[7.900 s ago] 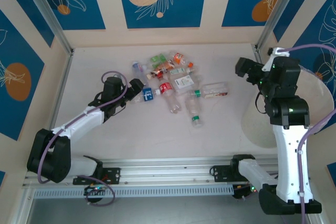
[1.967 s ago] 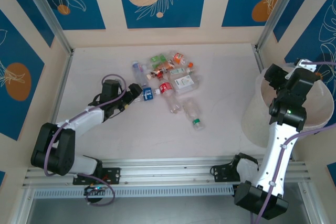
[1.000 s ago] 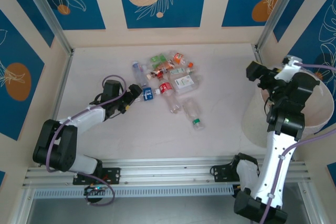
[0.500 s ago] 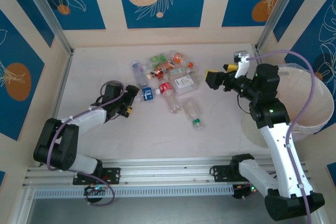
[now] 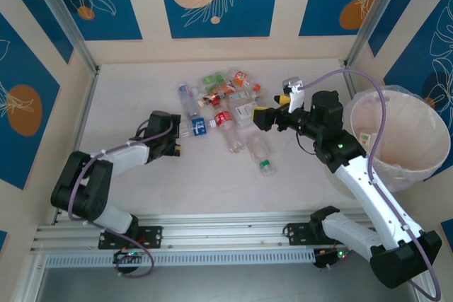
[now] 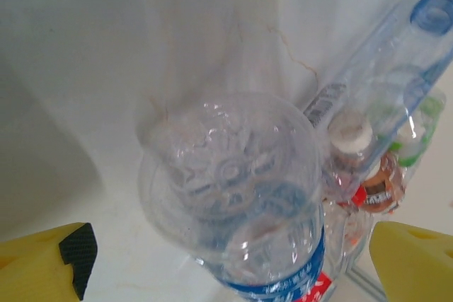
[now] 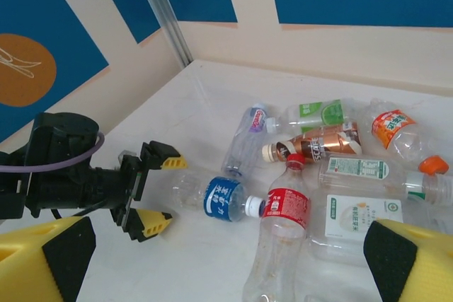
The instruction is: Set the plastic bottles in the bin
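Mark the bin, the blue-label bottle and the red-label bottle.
bin (image 5: 414, 136), top external view, on its pinkish inner wall.
blue-label bottle (image 7: 225, 198), right wrist view, on its blue label.
red-label bottle (image 7: 287, 210), right wrist view, on its red label.

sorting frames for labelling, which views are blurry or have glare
Left wrist: the blue-label bottle sits close to the lens, soft, with highlights on its clear base. Right wrist: the plastic bottles are sharp, labels crisp. Top external: even light, faint shadows, no blur.
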Available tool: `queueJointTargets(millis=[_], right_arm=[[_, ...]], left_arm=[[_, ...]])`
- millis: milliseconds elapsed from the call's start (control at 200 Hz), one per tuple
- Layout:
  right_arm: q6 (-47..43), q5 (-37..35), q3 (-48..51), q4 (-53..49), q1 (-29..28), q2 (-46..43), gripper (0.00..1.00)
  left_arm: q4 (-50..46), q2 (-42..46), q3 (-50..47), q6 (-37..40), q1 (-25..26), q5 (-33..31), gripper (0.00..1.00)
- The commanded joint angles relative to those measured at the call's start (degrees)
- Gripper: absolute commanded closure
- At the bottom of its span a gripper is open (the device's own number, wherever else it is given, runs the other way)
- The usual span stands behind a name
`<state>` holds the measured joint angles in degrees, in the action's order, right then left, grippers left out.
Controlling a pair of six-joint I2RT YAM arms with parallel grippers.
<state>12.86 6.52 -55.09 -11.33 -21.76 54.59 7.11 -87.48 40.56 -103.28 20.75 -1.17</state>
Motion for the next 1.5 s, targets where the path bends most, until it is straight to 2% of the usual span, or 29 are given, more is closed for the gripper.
queueJointTargets(millis=[0,210,475,575,765,895,1060,1210,1400,1495], right_arm=[[0.4,-0.7,1.8,2.8,-0.4,-0.1,0.01],[1.1,-1.8,3.4,1.7,-0.8,0.0,0.01],[0.1,-4.2,3.7,-0.1,-1.0,-1.1,0.00],[0.2,-4.6,3.8,-0.1,-1.1,-1.1,0.00],[1.1,-5.0,4.0,0.0,-1.0,-0.8,0.00],[3.2,-6.4,4.6,1.3,-1.0,0.1,0.01],[6.5,-7.4,5.3,2.9,-1.1,2.1,0.00],[7.9,-7.3,5.2,4.0,-1.1,4.0,0.00],[10.1,-3.6,5.5,6.6,-1.2,7.3,0.00],[10.9,0.6,5.5,8.4,-1.1,9.4,0.01]], left_arm=[[-0.2,-2.9,4.2,-4.5,0.5,-2.3,0.01],[1.3,-7.9,7.0,-7.0,0.7,-2.6,0.07],[1.6,-8.6,5.2,-7.7,0.8,-6.7,0.31],[1.8,-8.8,4.7,-6.9,0.7,-7.1,0.37],[8.5,-7.8,0.3,-5.7,0.6,-7.4,0.46],[16.4,-6.4,-2.5,3.3,-0.4,-4.3,0.47],[10.4,0.6,-5.6,12.4,-0.6,-5.8,0.46],[4.4,8.4,-6.5,24.3,-0.7,-5.9,0.45],[0.7,17.3,-6.1,40.0,-0.7,-4.7,0.45],[1.2,20.0,-5.1,46.8,-0.7,-1.3,0.45]])
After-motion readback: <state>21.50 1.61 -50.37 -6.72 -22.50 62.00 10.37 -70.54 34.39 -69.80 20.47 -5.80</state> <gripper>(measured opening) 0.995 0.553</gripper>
